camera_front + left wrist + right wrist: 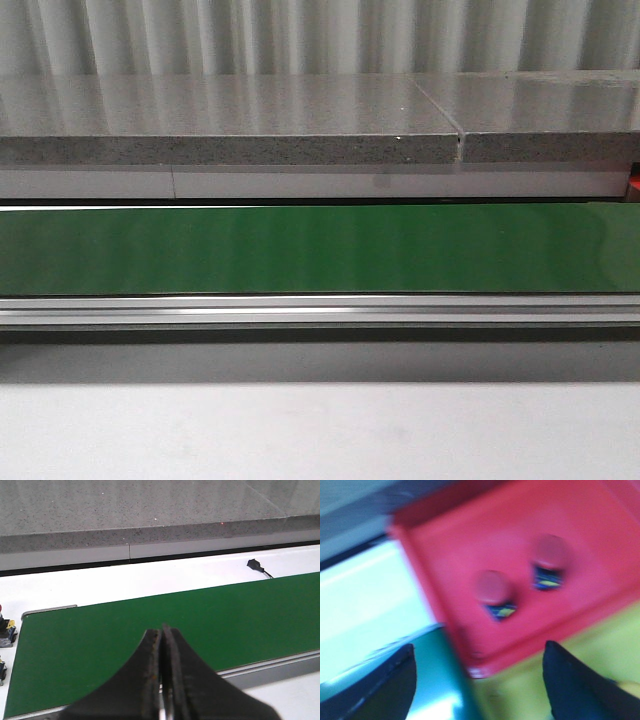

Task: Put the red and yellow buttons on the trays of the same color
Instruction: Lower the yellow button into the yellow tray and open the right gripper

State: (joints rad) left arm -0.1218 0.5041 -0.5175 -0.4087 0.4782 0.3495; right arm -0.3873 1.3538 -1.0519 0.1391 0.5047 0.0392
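Buttons are what the right gripper [477, 680] hangs over: its two dark fingers stand wide apart with nothing between them, and beyond the gap lies the red tray [600, 530] with two red buttons [492, 587] [550, 552] already on its floor, side by side but apart, each showing a domed cap and a blue-and-yellow base block. The view is smeared, so finer detail is lost. Just beside the red tray, touching or nearly so, is a yellow surface [600, 650] that is probably the yellow tray; a yellowish blob at the frame's corner cannot be identified.

The left gripper [162, 680] has its jaws pressed together and holds nothing. It points across the green conveyor belt [150, 630]. Off the belt's end, on the white counter [125, 580], sit a couple of small objects [7, 632] cut by the frame edge; one shows a hint of red and a yellow-and-black base, so they may be waiting buttons. In the front view the belt [320, 248] carries nothing and neither arm appears.

These switches look small, rigid and light, but top-heavy and easily tipped. The smooth dome would likely slip; pinching the black body or square base block below the collar seems safer.
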